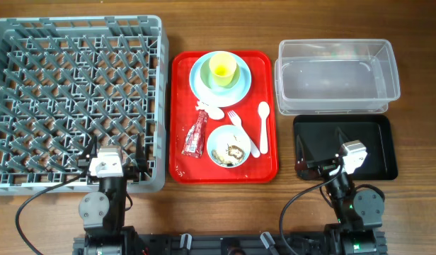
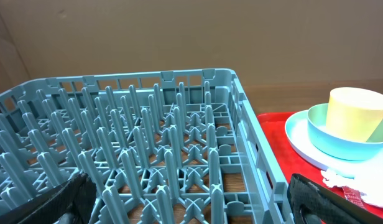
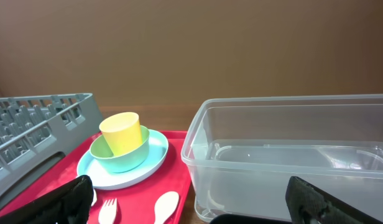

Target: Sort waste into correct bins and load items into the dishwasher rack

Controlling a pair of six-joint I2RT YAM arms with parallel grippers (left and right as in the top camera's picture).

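Both left gripper (image 2: 188,186) & right gripper (image 3: 188,199) are hanging spread, empty; yellow cup (image 1: 222,68) is nesting in bowl (image 1: 235,77) on plate (image 1: 199,82) at far end of red tray (image 1: 265,160), so sloppy grab is risking tipping whole stack.

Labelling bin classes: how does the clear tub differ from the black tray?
The clear tub is see-through with tall walls; the black tray is opaque and shallow. The clear tub has the bigger footprint, the black tray the smaller. The clear tub sits farther from the robot, the black tray nearer. Both are rectangular, look empty, and lie right of the red serving tray.
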